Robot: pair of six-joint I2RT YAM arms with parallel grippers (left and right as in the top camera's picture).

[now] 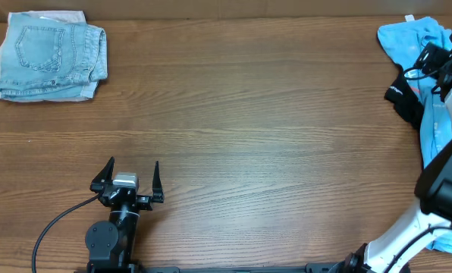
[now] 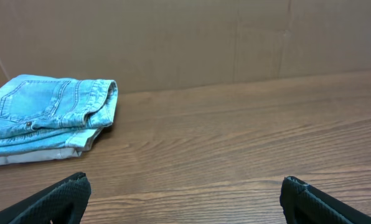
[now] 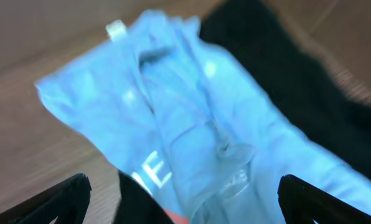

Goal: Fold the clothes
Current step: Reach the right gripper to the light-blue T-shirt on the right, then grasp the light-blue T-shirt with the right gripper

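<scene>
A crumpled sky-blue cotton T-shirt (image 1: 412, 38) lies heaped at the overhead frame's upper right, with a black T-shirt (image 1: 403, 95) bunched against it. The right claw (image 3: 182, 190) hovers above, spread wide and empty. The left claw (image 1: 133, 171) (lower left) gapes over the wood-grain tabletop (image 1: 249, 114). The fabric looks soft, light and limp, so pinch a hem or shoulder edge, perhaps near the white neck tag, though that view is blurred.

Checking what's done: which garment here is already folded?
The denim shorts, far left, folded flat; the blue T-shirt and black T-shirt lie crumpled together at right.
</scene>
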